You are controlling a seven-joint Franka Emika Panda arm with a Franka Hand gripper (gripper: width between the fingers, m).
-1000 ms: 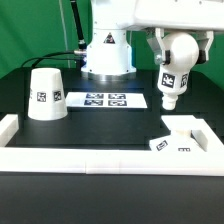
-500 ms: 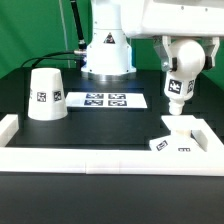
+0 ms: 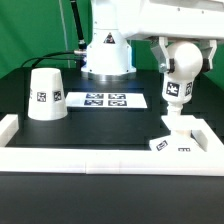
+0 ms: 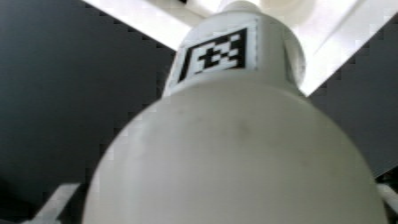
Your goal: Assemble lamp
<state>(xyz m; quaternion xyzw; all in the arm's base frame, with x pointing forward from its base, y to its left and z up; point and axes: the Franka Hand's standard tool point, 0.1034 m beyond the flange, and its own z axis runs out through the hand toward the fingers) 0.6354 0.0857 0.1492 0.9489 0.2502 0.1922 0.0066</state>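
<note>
My gripper [image 3: 186, 50] is shut on the bulb [image 3: 177, 92], gripping its round top. The bulb hangs nearly upright with its narrow tagged neck pointing down, right over the flat square base [image 3: 183, 137] at the exterior view's right. I cannot tell whether the neck's tip touches the base. In the wrist view the bulb [image 4: 222, 140] fills the picture, and the white base [image 4: 285, 18] shows beyond its neck. The cone shade [image 3: 44, 95] stands alone at the exterior view's left.
The marker board [image 3: 105, 99] lies flat in the middle of the black table. A low white wall [image 3: 90, 156] runs along the front and turns up at both sides. The robot's pedestal [image 3: 108, 55] stands behind.
The bulb has moved with the gripper toward the exterior view's right and down, and has turned more upright over the base.
</note>
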